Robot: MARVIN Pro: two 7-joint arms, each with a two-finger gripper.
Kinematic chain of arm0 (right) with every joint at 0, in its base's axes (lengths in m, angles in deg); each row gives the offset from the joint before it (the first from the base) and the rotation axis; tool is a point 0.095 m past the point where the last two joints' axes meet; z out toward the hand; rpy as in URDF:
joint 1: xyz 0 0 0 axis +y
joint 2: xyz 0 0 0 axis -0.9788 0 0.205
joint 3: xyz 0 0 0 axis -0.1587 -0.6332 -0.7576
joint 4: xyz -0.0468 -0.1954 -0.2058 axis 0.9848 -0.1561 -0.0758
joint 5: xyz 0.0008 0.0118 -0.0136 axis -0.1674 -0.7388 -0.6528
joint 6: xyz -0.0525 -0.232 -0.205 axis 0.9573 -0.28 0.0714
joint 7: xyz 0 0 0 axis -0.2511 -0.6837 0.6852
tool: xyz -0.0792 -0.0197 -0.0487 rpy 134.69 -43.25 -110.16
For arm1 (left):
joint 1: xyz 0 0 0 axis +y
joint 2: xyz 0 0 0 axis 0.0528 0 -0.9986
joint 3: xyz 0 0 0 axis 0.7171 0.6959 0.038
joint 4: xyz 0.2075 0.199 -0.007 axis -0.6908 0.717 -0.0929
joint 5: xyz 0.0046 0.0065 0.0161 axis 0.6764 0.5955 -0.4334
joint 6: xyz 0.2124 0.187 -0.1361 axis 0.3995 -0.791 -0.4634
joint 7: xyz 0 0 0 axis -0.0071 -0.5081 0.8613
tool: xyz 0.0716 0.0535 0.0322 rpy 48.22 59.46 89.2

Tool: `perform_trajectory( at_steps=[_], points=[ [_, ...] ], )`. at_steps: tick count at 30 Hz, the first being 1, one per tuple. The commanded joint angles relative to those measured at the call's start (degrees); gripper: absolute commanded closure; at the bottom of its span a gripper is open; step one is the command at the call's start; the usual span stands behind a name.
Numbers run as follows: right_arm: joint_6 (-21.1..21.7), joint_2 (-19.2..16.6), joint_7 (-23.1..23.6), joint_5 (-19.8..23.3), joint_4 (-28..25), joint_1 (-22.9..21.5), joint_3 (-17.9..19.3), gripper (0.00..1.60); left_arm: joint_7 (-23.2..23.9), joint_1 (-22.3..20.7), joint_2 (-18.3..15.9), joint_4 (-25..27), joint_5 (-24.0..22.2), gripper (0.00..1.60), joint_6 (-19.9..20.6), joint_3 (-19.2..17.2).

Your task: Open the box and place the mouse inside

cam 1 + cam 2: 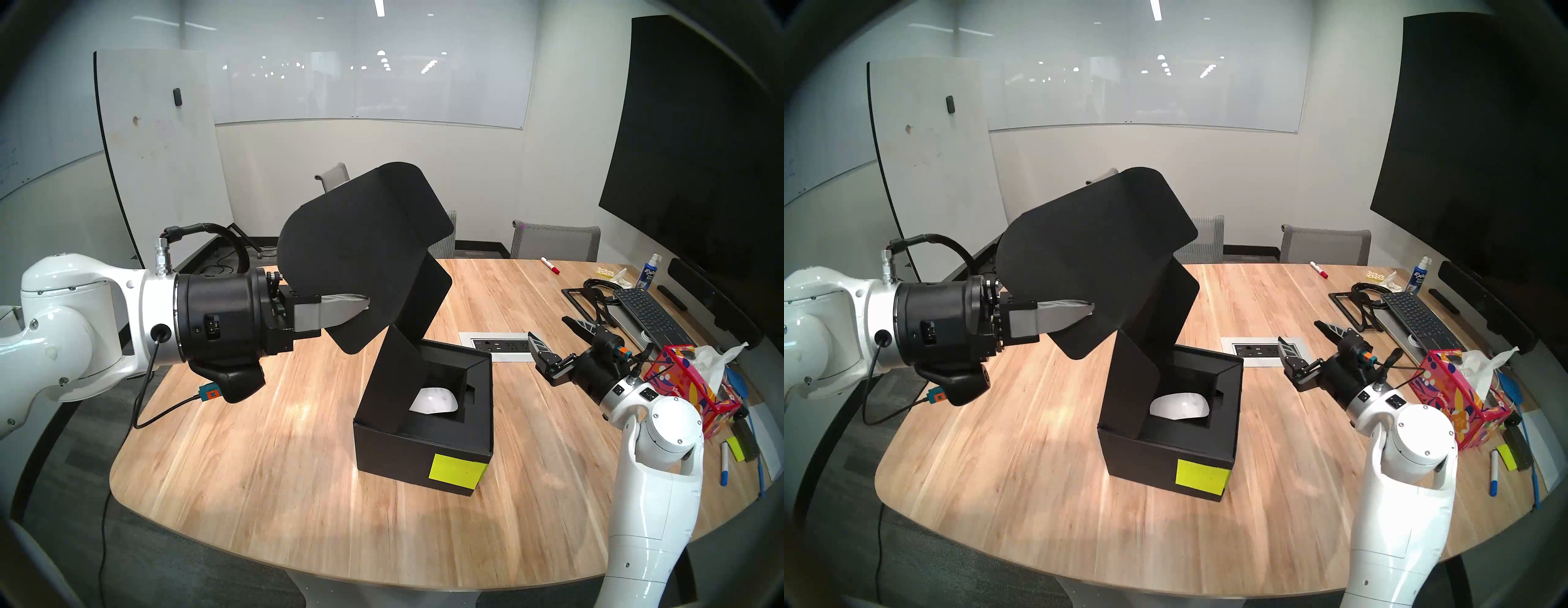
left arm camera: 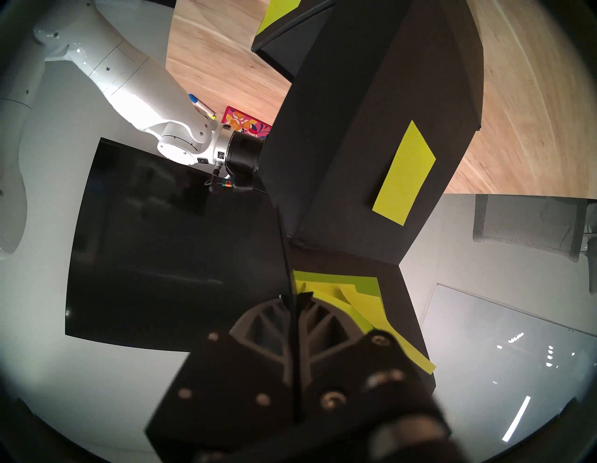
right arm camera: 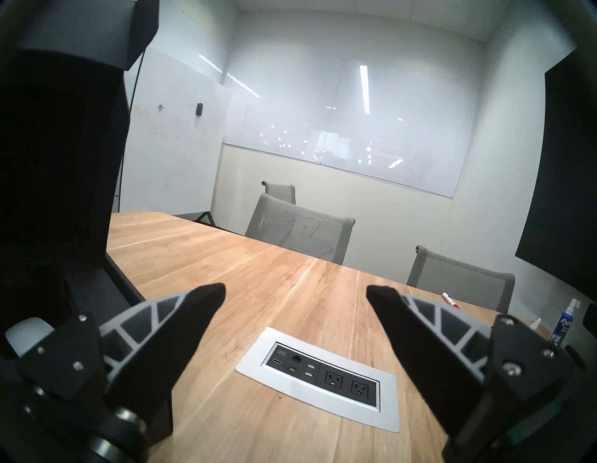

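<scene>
The black box stands open in the middle of the table, a neon yellow-green label on its near side. Inside its recess lies the white mouse. My left gripper is shut on the edge of the lid flap and holds it raised above and to the left of the box. Yellow-green notes show on the lid's outer face in the left wrist view. My right gripper hangs open and empty to the right of the box.
A power outlet panel is set into the table under my right gripper. At the right stand a pink tissue box, a keyboard, markers and a spray bottle. Grey chairs stand at the far edge.
</scene>
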Motion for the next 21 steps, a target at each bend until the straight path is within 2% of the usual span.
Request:
perform_trajectory(
  at_steps=[1,14,21],
  points=[
    [0.7,-0.3,1.6,1.1,-3.6,-2.3,-2.1,0.0,-0.4,0.4,-0.1,0.4,0.2,1.6,-0.4,1.0],
    [3.5,-0.7,4.1,2.4,-8.3,-6.3,-5.4,0.0,-1.1,-0.4,-0.1,0.4,0.7,1.6,0.1,2.0],
    [5.2,-1.0,4.8,2.5,-9.5,-7.8,-6.0,0.0,-1.5,-1.2,-0.1,0.4,0.9,1.6,0.2,2.1]
  ],
)
